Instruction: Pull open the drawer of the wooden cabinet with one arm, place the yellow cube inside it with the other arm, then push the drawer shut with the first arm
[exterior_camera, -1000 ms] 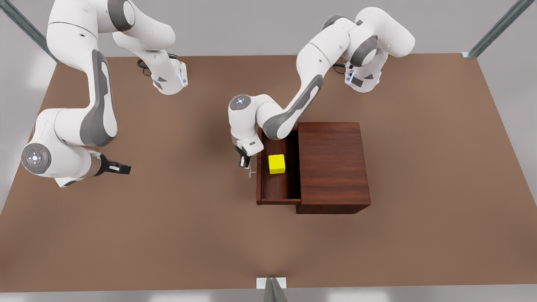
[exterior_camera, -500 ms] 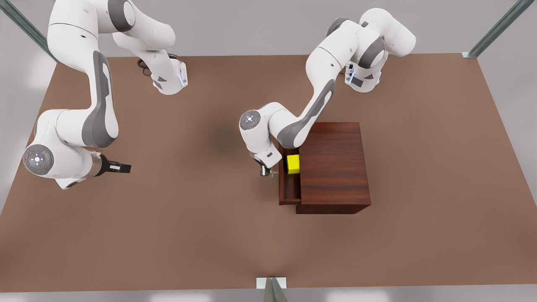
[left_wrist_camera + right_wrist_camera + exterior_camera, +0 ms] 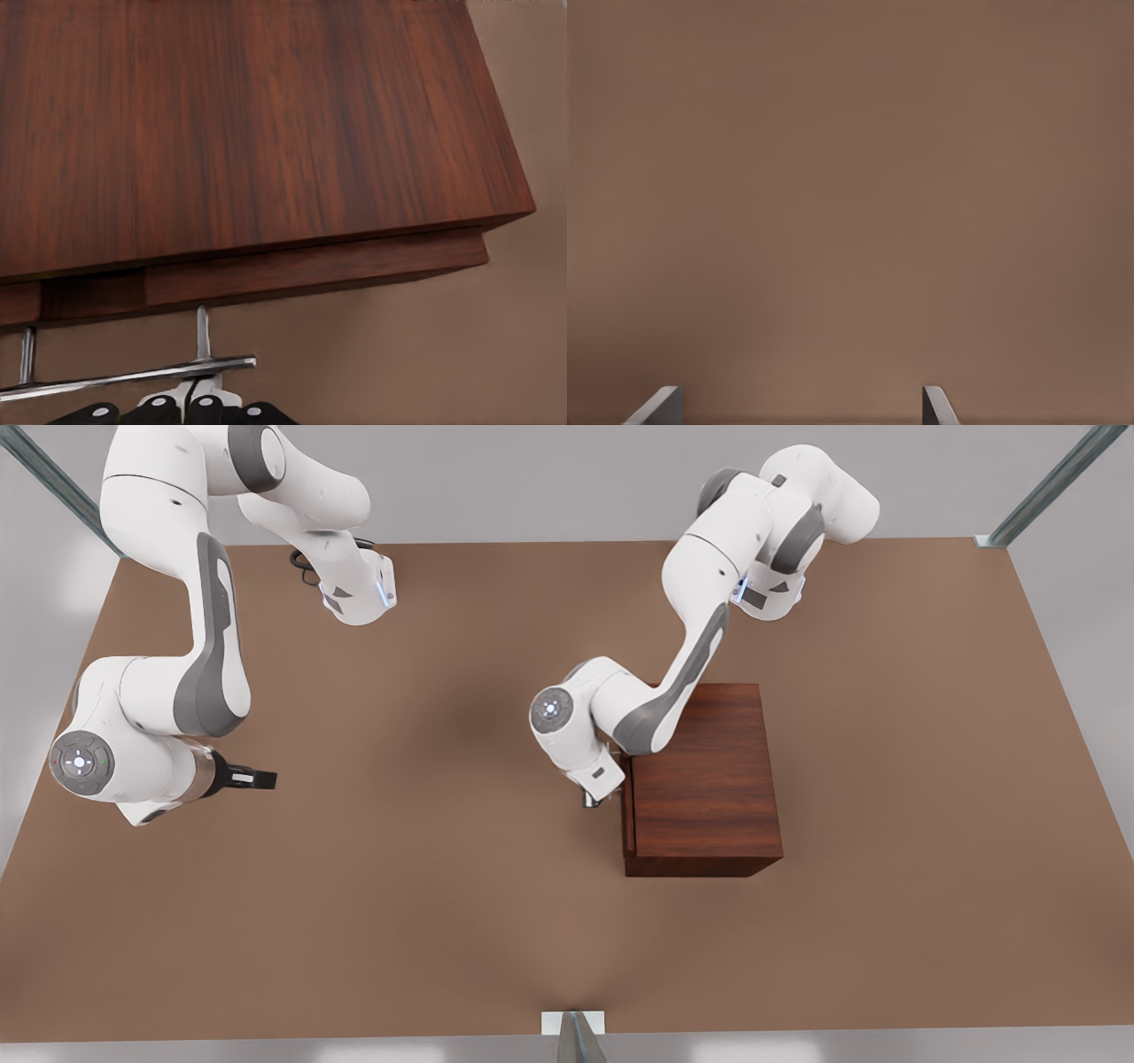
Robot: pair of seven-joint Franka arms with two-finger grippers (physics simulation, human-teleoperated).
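Drawer [image 3: 628, 815] nearly flush in wooden cabinet [image 3: 704, 779]; left gripper [image 3: 592, 801] at its front. Right gripper [image 3: 252, 780] parked well apart over table [image 3: 399, 921].

The wooden cabinet [image 3: 704, 779] is standing on the counter [image 3: 399, 921], toward the front view's right. The drawer [image 3: 628, 815] is sitting almost flush in the cabinet's side facing the front view's left. The left gripper [image 3: 592, 801] is resting at the drawer's handle [image 3: 133, 375], just beside that front. The right gripper [image 3: 261, 780] is hovering over bare counter, well apart, at the front view's left.
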